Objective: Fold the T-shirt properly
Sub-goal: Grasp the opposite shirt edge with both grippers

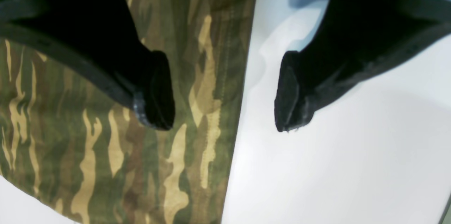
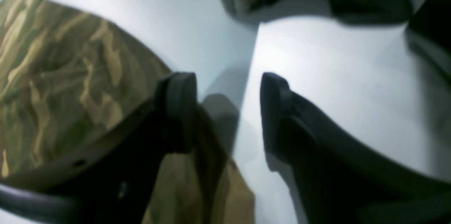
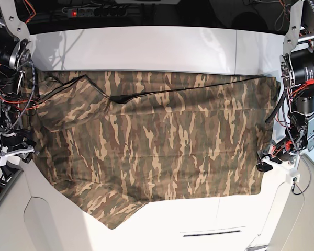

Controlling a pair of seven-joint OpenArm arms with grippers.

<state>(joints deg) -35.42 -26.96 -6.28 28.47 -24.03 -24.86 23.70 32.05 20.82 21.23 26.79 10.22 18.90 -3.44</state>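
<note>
Gaping wide with nothing between its pads, the left gripper (image 1: 224, 92) hangs over the hemmed edge of the T-shirt (image 3: 157, 141), one finger above cloth, the other above the white table (image 3: 146, 47). The right gripper (image 2: 228, 111) is likewise spread and empty at the opposite edge. The shirt lies spread across the table, both arms flanking it.
</note>
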